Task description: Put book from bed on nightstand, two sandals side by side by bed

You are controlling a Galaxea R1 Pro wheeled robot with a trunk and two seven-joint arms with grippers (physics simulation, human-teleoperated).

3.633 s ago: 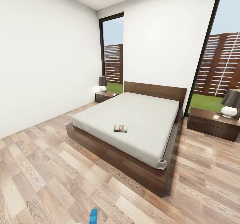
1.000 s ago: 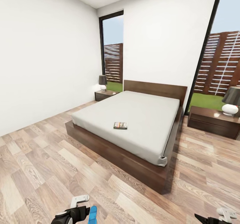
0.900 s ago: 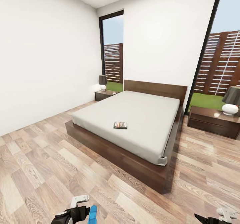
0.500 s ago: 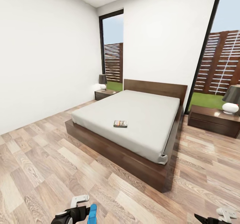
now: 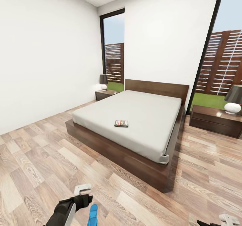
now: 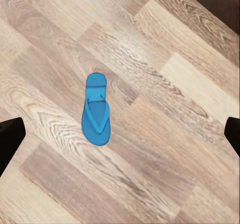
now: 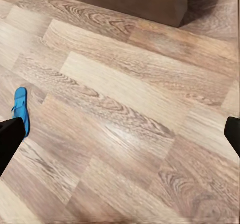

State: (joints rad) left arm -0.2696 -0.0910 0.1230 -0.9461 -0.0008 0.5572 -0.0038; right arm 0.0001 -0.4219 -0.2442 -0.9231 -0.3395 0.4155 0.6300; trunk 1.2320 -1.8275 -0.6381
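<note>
The left gripper (image 5: 82, 194) has risen into clearer sight over the floor (image 5: 37, 165) compared with half a second ago, its dark forearm now slanting up from below, and in its wrist camera the two black fingertips (image 6: 10, 139) sit far apart at the edges, so the jaws stand wide with nothing between them. Directly beneath lies a blue sandal (image 6: 96, 110), flat on the wood planks and untouched; from the head it shows as a blue sliver (image 5: 93, 214) just beside the gripper. The right gripper (image 5: 222, 221) has sunk lower toward the corner of the head view; its wrist camera shows its fingertips (image 7: 11, 136) equally spread, empty, above bare planks, with a sandal (image 7: 20, 109) off to one side. Farther out, the book (image 5: 121, 123) rests where it was on the mattress of the bed (image 5: 134, 118), near the foot end. One nightstand (image 5: 215, 120) with a lamp (image 5: 233, 103) stands right of the bed, the other nightstand (image 5: 105, 95) by the far window (image 5: 114, 47).
</note>
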